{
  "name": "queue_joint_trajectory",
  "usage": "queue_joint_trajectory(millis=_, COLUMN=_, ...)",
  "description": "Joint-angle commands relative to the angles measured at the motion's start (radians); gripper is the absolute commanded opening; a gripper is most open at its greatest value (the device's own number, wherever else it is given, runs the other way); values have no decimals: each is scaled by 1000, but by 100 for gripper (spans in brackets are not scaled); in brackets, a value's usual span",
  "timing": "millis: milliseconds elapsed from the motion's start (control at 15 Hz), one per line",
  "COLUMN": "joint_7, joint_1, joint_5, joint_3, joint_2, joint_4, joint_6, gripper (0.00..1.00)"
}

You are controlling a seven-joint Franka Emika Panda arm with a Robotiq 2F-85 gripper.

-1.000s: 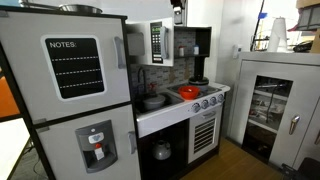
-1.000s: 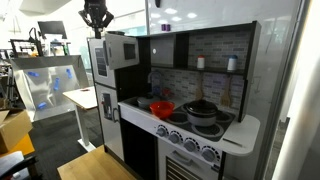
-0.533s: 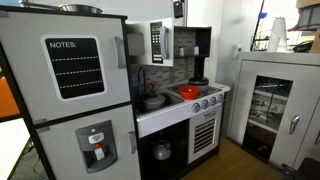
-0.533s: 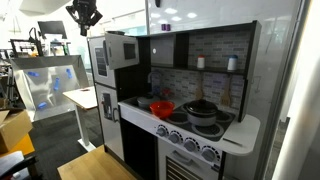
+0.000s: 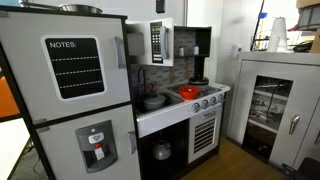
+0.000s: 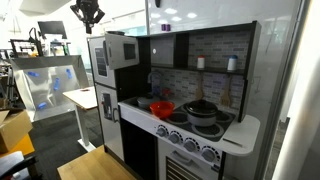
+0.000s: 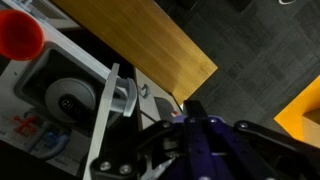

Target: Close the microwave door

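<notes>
The microwave door [image 5: 160, 42] is a small white panel with a dark window, black buttons and a grey handle. It stands swung open, out from the upper cabinet of the toy kitchen; it also shows in an exterior view [image 6: 121, 51]. My gripper [image 6: 87, 14] hangs high in the air, above and to the side of the door, touching nothing. In the wrist view the gripper [image 7: 190, 108] points down with its dark fingers pressed together and empty. A white panel edge [image 7: 104, 125] lies just beside the fingers.
The tall fridge door with the NOTES chalkboard [image 5: 72, 65] stands beside the microwave. A red bowl [image 6: 161, 108] sits on the counter by the sink [image 7: 68, 97]. A cabinet with glass doors [image 5: 272, 110] stands to one side. Below are a wooden floor panel [image 7: 150, 40] and dark carpet.
The gripper has moved sideways, away from the cabinet, and slightly upward. The microwave door stands at the same open angle.
</notes>
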Motion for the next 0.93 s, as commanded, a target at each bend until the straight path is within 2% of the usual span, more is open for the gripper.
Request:
queue_joint_trajectory(millis=0, joint_7=-8, joint_1=-22, joint_5=5, joint_3=25, joint_2=2, joint_4=-32, joint_6=132, gripper=0)
queue_joint_trajectory(millis=600, joint_7=-38, joint_1=-38, joint_5=-71, joint_3=28, joint_2=29, joint_4=-173, joint_6=399, gripper=0)
queue_joint_trajectory(millis=867, joint_7=-37, joint_1=-49, joint_5=-130, joint_3=25, joint_2=28, joint_4=-203, joint_6=474, gripper=0)
